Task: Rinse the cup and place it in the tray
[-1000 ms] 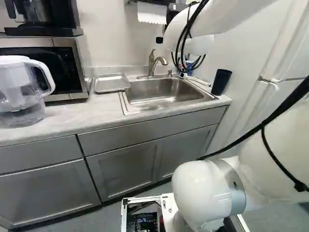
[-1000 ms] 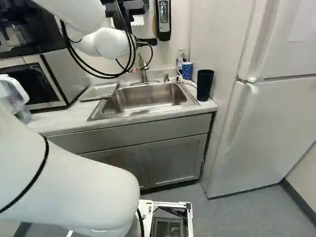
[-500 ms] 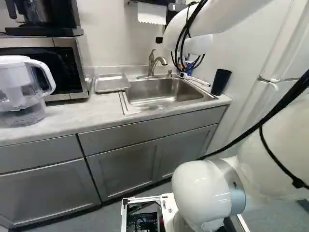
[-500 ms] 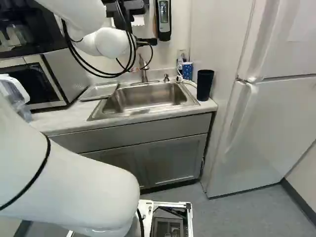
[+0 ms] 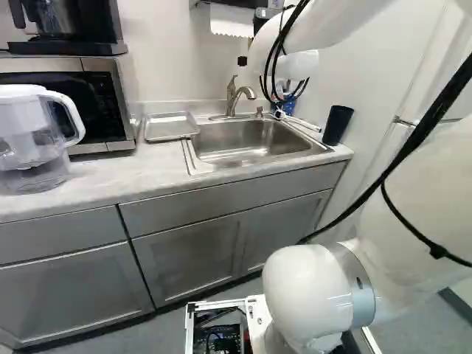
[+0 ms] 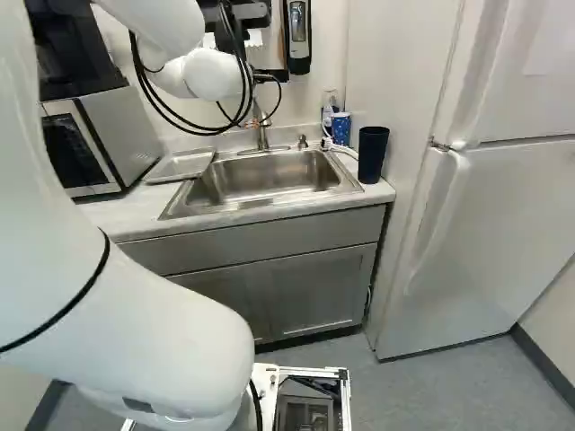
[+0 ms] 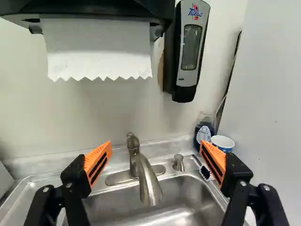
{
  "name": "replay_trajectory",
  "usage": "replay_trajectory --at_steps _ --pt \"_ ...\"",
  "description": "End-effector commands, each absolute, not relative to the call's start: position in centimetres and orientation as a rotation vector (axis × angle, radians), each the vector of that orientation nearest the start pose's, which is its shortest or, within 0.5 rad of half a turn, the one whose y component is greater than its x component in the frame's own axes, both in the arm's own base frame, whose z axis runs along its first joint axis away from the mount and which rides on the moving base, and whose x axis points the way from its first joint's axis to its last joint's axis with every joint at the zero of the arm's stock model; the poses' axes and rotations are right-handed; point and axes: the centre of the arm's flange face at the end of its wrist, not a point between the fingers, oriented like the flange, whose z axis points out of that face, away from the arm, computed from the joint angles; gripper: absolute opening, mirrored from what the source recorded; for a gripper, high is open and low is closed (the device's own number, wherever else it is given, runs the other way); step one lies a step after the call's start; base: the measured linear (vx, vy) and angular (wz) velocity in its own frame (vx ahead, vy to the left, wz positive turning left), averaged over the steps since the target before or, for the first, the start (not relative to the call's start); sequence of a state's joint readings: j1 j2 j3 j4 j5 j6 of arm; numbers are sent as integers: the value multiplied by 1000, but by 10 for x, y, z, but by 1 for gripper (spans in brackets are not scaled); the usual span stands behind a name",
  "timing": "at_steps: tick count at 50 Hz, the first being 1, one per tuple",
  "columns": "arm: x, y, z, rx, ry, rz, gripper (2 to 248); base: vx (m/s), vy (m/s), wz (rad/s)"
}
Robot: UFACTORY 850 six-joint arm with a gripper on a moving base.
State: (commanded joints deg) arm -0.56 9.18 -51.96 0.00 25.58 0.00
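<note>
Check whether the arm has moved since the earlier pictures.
Yes: in the right base view, the arm's rounded white far joint has shifted slightly right, closer to the wall-mounted dispenser.

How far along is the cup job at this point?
No placing looks done: the blue cup and dark cup stand by the sink, neither on the tray. Whether either was rinsed doesn't show. Nothing is in hand; the pincer is open. Likely left: grasping, rinsing, placing a cup.

From behind the arm (image 6: 135,332), left and right, the base views look down on one shared sink (image 6: 260,205) (from well back); the wrist view, nearer, faces the wall (image 7: 66,117) behind it.
</note>
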Motion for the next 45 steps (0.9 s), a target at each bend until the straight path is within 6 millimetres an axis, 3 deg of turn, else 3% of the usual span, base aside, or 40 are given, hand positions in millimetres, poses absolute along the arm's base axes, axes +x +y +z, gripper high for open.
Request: replay_trajectory --at_steps 45 --pt "541 -17 658 -2450 39 -1998 247 0 0 0"
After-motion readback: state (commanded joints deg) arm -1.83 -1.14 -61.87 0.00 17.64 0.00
